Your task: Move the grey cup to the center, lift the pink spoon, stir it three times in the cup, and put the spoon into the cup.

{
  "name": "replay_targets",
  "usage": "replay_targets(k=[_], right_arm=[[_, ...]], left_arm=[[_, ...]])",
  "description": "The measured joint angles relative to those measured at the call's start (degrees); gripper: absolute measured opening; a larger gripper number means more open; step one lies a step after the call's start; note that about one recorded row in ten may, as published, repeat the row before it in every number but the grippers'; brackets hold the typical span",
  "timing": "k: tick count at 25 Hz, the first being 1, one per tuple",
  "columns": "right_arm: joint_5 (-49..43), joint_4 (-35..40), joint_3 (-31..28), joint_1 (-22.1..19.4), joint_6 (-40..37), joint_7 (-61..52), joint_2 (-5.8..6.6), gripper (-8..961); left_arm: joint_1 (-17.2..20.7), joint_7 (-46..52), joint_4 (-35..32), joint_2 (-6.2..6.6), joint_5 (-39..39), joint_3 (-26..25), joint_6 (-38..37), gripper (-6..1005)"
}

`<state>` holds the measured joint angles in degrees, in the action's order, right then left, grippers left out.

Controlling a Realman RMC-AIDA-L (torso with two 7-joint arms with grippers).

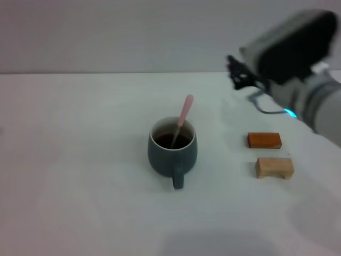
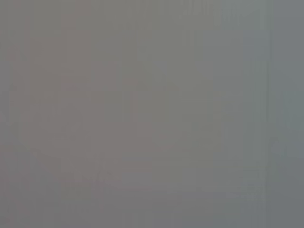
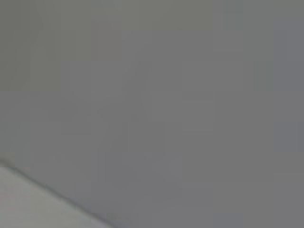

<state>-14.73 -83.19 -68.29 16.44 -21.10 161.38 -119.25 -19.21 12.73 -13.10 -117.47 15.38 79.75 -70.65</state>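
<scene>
Although the white table (image 1: 80, 202) takes up almost the whole head view, only a few things stand on it. Biggest of what shows is the right arm, raised above the table's far right side with its right gripper (image 1: 238, 73) pointing toward the back edge, well apart from the cup. It holds nothing that I can see, but whether its jaws are spread or closed I cannot tell, because they appear only as a dark blurred shape. No left arm appears in the head view, and the left wrist view gives only a plain grey field; the right wrist view gives grey wall and a corner of the table, so neither helps.

Next in size is the grey cup (image 1: 172, 152), upright about the middle of the table, its handle turned toward the robot and dark liquid inside. To its right, near each other and apart from the cup, lie an orange-brown block (image 1: 264, 140) and a tan block (image 1: 274, 167). Smallest is the pink spoon (image 1: 183, 118), standing in the cup with its bowl under the liquid and its pink handle leaning over the far rim.

Judging from this, the task looks finished: cup at the center, spoon resting in it. If the three stirs were made cannot be read here. Only parking the arm seems left.
</scene>
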Motion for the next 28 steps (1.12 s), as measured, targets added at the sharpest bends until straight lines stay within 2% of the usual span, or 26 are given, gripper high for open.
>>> replay_targets(k=[1, 3, 9, 12, 15, 19, 22, 24, 25, 28], right_arm=[[0.00, 0.00, 0.00, 0.00, 0.00, 0.00, 0.00, 235], [-0.89, 0.69, -3.26, -6.04, 7.50, -1.89, -0.08, 234], [-0.93, 3.60, -7.89, -9.92, 13.01, -1.94, -0.10, 234], [-0.93, 6.00, -9.86, -9.69, 13.81, -1.97, -0.11, 234], [-1.48, 8.06, -11.03, -6.39, 6.94, -1.81, 0.06, 234], [-3.35, 8.73, -11.24, -5.92, 6.98, -1.76, -0.03, 234], [-3.78, 10.21, -11.97, -5.93, 10.38, -3.39, -0.08, 234], [-3.72, 11.98, -12.79, -6.10, 15.31, -4.96, -0.11, 234], [-2.74, 14.33, -13.98, -6.13, 20.22, -5.65, -0.35, 234], [0.58, 17.57, -15.15, -5.42, 24.71, -5.66, -0.47, 234]], left_arm=[[0.10, -0.02, 0.10, -0.04, 0.01, 0.18, -0.50, 47], [0.53, -0.08, 0.04, -0.17, 0.00, 0.49, -1.57, 47], [1.24, -0.09, -0.27, -0.40, -0.04, 0.66, -3.01, 47], [1.26, 0.30, -0.14, -0.60, -0.07, 0.67, -3.11, 47], [1.32, 0.38, -0.06, -0.91, -0.09, 0.87, -4.07, 47], [1.43, 0.40, 0.00, -0.95, -0.05, 0.93, -4.43, 47], [1.53, 0.25, 0.02, -0.97, 0.00, 0.94, -5.00, 47], [1.52, 0.13, 0.08, -0.98, 0.09, 0.94, -5.12, 47], [1.40, -0.04, 0.15, -0.99, 0.25, 0.94, -5.27, 47], [1.28, -0.06, 0.19, -1.00, 0.32, 0.93, -5.38, 47]])
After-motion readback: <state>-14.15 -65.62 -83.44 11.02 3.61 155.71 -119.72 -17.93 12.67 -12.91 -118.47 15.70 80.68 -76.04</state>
